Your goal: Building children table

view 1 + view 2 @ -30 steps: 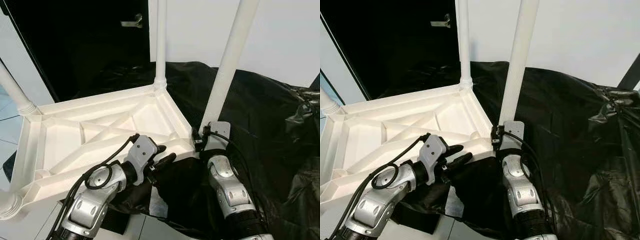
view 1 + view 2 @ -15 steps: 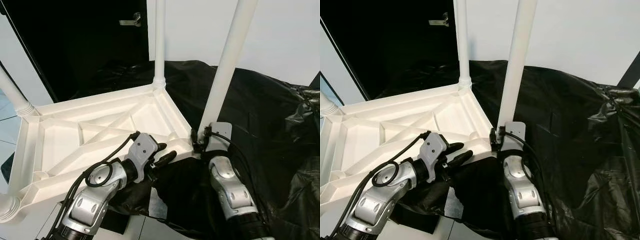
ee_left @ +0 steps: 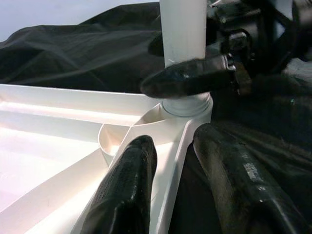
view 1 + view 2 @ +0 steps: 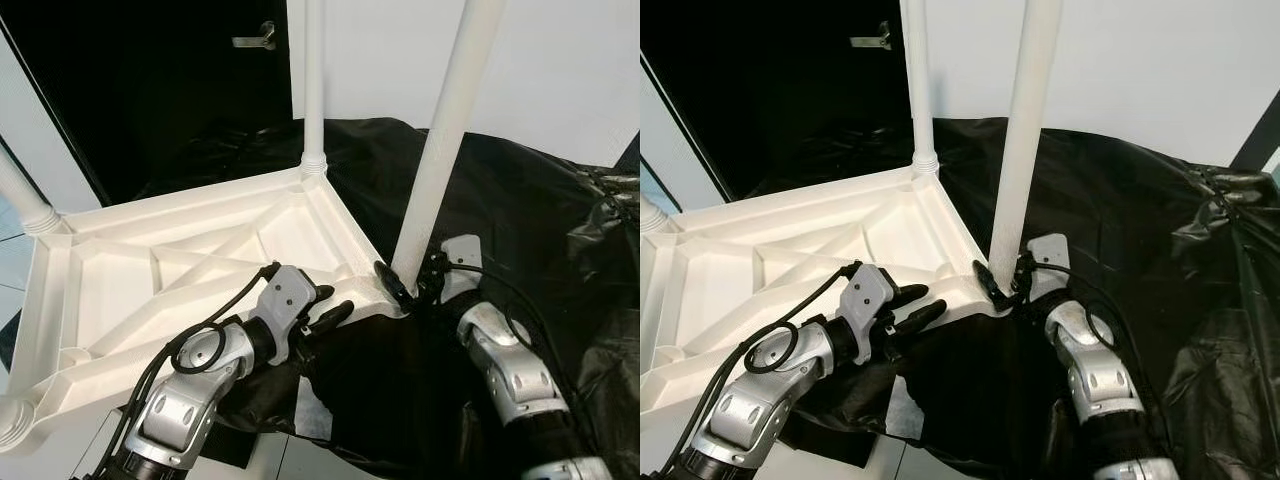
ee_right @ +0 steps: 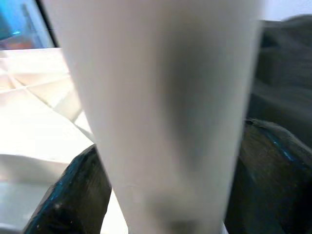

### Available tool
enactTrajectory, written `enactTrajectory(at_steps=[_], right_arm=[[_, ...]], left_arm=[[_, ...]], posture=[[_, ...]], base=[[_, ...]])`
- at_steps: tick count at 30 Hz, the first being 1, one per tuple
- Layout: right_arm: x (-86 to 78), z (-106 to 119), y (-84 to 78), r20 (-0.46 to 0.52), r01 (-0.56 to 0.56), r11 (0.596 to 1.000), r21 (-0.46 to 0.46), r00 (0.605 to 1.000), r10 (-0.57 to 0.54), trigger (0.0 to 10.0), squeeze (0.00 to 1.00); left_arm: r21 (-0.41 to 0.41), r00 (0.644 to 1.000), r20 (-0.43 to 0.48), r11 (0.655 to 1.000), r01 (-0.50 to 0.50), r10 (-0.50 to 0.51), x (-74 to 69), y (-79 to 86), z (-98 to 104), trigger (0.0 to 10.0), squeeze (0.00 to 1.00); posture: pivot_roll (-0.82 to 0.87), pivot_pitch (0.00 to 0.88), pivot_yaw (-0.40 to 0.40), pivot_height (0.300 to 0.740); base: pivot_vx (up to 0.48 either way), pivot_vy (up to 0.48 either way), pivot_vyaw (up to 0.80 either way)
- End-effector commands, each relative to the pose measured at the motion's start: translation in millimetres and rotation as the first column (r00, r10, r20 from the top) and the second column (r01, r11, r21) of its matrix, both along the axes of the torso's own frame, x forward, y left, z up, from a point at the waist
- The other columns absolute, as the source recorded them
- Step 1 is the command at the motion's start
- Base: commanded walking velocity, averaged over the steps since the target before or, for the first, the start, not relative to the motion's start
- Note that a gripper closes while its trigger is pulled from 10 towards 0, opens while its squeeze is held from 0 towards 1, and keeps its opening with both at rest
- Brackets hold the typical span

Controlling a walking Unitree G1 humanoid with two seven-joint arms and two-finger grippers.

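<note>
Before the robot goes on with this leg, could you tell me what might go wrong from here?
The right gripper holds the near leg low at its base, so the long, tilted leg could lever sideways and bind in the corner socket. The left gripper only straddles the tabletop's edge, open, so the tabletop may shift. The loose black sheet could snag.

A crumpled black plastic sheet (image 4: 520, 210) covers the floor. Behind the sheet stands a white wall (image 4: 560, 70). Beside that wall, a dark door (image 4: 150, 90) carries a metal handle (image 4: 255, 40).
</note>
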State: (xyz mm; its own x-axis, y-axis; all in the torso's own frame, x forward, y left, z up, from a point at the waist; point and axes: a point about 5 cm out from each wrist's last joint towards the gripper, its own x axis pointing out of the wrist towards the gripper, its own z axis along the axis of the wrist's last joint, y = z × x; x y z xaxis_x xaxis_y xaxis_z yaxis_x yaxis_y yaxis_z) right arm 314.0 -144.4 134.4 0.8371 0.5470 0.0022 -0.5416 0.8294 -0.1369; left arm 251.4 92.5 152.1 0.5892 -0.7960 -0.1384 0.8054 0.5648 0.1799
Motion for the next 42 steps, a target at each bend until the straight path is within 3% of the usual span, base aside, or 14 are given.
enactTrajectory(at_steps=[1, 6, 7, 8, 20, 24, 26, 27, 30, 33, 36, 38, 40, 42], right_arm=[[7.2, -0.2, 0.8, -0.007, -0.080, 0.997, -0.022, 0.997, 0.080, 10.0, 0.00], [12.8, 1.8, 1.5, -0.012, -0.135, 0.990, -0.043, 0.991, 0.135, 10.0, 0.00], [13.4, 2.0, 1.7, -0.014, -0.145, 0.988, -0.044, 0.989, 0.144, 8.7, 0.00], [15.6, 1.3, 0.8, -0.021, -0.152, 0.987, -0.053, 0.988, 0.151, 0.0, 0.00], [15.7, -10.9, -8.5, -0.068, -0.117, 0.991, -0.061, 0.991, 0.113, 0.0, 0.00], [14.8, -13.7, -12.8, -0.053, 0.028, 0.997, -0.069, 0.998, -0.032, 0.0, 0.00], [12.9, -14.5, -12.8, -0.044, 0.152, 0.987, -0.045, 0.987, -0.154, 0.0, 0.00], [12.9, -14.5, -12.8, -0.044, 0.152, 0.987, -0.045, 0.987, -0.154, 0.0, 0.00], [9.1, -19.1, -12.2, -0.057, 0.332, 0.943, -0.020, 0.941, -0.332, 0.0, 0.00], [7.6, -20.3, -10.5, -0.058, 0.363, 0.931, -0.021, 0.930, -0.364, 0.0, 0.00], [3.9, -20.9, -2.6, -0.061, 0.507, 0.862, 0.005, 0.861, -0.505, 0.0, 0.00], [3.9, -20.9, -2.6, -0.061, 0.507, 0.862, 0.005, 0.861, -0.505, 0.0, 0.00], [0.5, -21.1, 3.1, -0.070, 0.600, 0.800, 0.017, 0.798, -0.598, 0.0, 0.00], [-0.9, -21.2, 5.3, -0.073, 0.623, 0.782, 0.019, 0.781, -0.620, 0.0, 0.00]], left_arm=[[0.011, 1.000, 0.001, 1.000, -0.004, 0.004, 2.6, 3.5, -0.7, 10.0, 0.00], [0.013, 1.000, 0.006, 1.000, -0.011, 0.011, 3.4, 5.1, 0.1, 10.0, 0.00], [0.013, 1.000, 0.006, 1.000, -0.012, 0.012, 3.5, 5.3, 0.2, 10.0, 0.00], [0.014, 1.000, 0.008, 1.000, -0.013, 0.013, 3.0, 5.7, 0.2, 10.0, 0.00], [0.014, 1.000, 0.004, 1.000, -0.023, 0.022, -0.9, 6.5, -1.9, 10.0, 0.00], [0.016, 1.000, -0.002, 1.000, -0.011, 0.011, -2.3, 5.6, -2.3, 10.0, 0.00], [0.017, 1.000, -0.006, 1.000, -0.006, 0.007, -2.6, 5.3, -2.4, 10.0, 0.00], [0.017, 1.000, -0.006, 1.000, -0.006, 0.007, -2.6, 5.3, -2.4, 10.0, 0.00], [0.016, 1.000, -0.012, 1.000, -0.003, 0.004, -3.5, 4.8, -2.8, 10.0, 0.00], [0.015, 1.000, -0.013, 1.000, -0.003, 0.003, -3.8, 4.6, -2.9, 10.0, 0.00], [0.016, 1.000, -0.016, 1.000, 0.001, -0.001, -4.6, 4.6, -3.1, 10.0, 0.00], [0.016, 1.000, -0.016, 1.000, 0.001, -0.001, -4.6, 4.6, -3.1, 10.0, 0.00], [0.013, 1.000, -0.018, 1.000, -0.003, 0.003, -4.2, 5.3, -3.0, 10.0, 0.00], [0.012, 1.000, -0.018, 1.000, -0.004, 0.004, -4.1, 5.5, -2.9, 10.0, 0.00]], posture=[[0.05, 0.000, -0.025, 0.740], [0.06, 0.000, -0.027, 0.740], [0.06, 0.000, -0.027, 0.740], [0.07, 0.000, -0.040, 0.740], [0.08, 0.000, -0.042, 0.740], [0.06, 0.000, -0.034, 0.740], [0.06, 0.000, -0.032, 0.740], [0.06, 0.000, -0.032, 0.740], [0.06, 0.000, -0.027, 0.740], [0.06, 0.000, -0.027, 0.740], [0.06, 0.000, -0.029, 0.740], [0.06, 0.000, -0.029, 0.740], [0.06, 0.000, -0.022, 0.740], [0.06, 0.000, -0.022, 0.740]], base=[[0.000, 0.000, 0.00], [0.000, 0.000, 0.00], [0.000, 0.000, 0.00], [0.000, 0.000, 0.00], [0.000, 0.000, 0.00], [0.000, 0.000, 0.00], [0.000, 0.000, 0.00], [0.000, 0.000, 0.00], [0.000, 0.000, 0.00], [0.000, 0.000, 0.00], [0.000, 0.000, 0.00], [0.000, 0.000, 0.00], [0.000, 0.000, 0.00], [0.000, 0.000, 0.00]])
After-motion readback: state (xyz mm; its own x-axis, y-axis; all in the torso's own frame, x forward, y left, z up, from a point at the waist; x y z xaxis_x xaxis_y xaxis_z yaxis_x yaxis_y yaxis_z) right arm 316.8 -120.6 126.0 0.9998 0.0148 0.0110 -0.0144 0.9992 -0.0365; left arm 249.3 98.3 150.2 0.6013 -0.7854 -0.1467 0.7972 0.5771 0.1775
